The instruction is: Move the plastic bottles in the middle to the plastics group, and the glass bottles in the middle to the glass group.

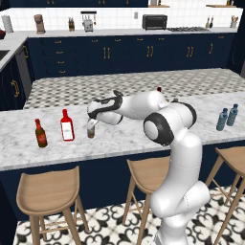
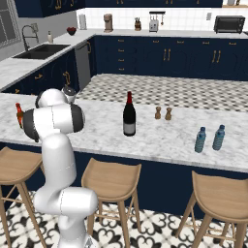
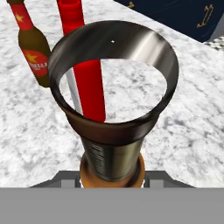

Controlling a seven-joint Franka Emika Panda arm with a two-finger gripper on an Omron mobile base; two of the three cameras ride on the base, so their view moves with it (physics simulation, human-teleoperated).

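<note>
**Gripper clamped on the small dark cup beside the glass group**

The gripper (image 1: 92, 125) hangs low over the white marble counter (image 1: 124, 139), with its fingers squeezed tight on the small dark cup (image 1: 91, 130). In the hand view this cup (image 3: 113, 131) is very close: a shiny, dark, wide round mouth on top, a ribbed body under it, and an orange-brown ring at the bottom, right between the finger tips. From the left base view it stands upright at the counter top; I cannot tell if its base touches the marble.

Just beside it, on the robot's left, stands the flat-sided red bottle with a white label (image 1: 67, 126). Through the open mouth in the hand view you see its smooth red side (image 3: 89, 83). A bit farther left is the small brown bottle with a red label (image 1: 40, 134), which has a yellow star on it (image 3: 34, 48). These two stand close together and apart from the gripper.

Farther along the counter, in the middle, the tall dark wine bottle with a red foil top and pale label (image 2: 129, 116) stands upright alone. Behind it are two little brown shakers (image 2: 162, 114). Well apart, at the right end, two small see-through blue plastic bottles with dark caps (image 2: 209, 138) stand side by side.

Three round wooden stools (image 2: 112, 181) sit in front of the counter.
</note>
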